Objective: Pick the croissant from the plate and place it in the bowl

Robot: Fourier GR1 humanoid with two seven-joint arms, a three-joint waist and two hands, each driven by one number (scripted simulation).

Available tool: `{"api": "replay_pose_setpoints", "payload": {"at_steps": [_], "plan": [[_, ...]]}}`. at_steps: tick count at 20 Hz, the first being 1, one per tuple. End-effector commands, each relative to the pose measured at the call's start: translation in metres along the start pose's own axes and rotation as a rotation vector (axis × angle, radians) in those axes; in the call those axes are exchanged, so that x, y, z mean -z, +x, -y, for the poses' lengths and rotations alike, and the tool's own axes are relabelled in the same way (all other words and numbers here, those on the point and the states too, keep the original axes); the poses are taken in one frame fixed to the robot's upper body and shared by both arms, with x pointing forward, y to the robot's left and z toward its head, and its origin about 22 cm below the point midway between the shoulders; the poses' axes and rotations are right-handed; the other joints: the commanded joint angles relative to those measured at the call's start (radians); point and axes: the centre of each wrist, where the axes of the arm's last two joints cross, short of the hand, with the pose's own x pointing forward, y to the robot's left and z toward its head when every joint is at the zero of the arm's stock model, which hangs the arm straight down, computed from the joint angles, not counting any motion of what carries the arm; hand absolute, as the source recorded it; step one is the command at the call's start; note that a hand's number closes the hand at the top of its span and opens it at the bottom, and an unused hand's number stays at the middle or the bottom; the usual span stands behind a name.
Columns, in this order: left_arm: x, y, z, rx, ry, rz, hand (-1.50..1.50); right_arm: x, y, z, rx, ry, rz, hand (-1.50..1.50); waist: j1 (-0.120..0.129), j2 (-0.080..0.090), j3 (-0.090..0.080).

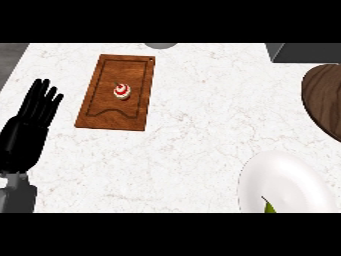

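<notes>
So the croissant itself didn't really show. The white plate (287,180) sat at the lower right of the table (202,140), mostly bare, with just a yellow-green sliver (268,206) at its bottom edge, too cut off to identify. The dark wooden bowl (335,102) was just beyond the plate, at the right edge. The left robot hand (27,125) rested open at the left side, fingers straight and up, holding nothing; the right robot hand wasn't in view. A wooden cutting board (103,107) carrying a small red-and-white thing (123,91) lay well apart. A croissant would probably be light, soft and flaky, so best taken across its thick middle, not the tips.
</notes>
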Motion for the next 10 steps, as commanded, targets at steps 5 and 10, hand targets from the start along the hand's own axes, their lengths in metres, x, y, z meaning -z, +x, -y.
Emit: {"api": "replay_pose_setpoints", "payload": {"at_steps": [5, 10], "plan": [[0.015, 0.011, 0.009, 0.004, -0.015, 0.002, 0.0, 0.051, -0.021, -0.017, 0.112, -0.076, -0.073, 1.5, 0.018, 0.005, 0.001], [0.015, 0.003, 0.017, -0.003, -0.045, 0.023, 0.0, 0.073, -0.035, -0.017, 0.177, -0.082, -0.066, 1.5, 0.036, 0.012, 0.002]]}}
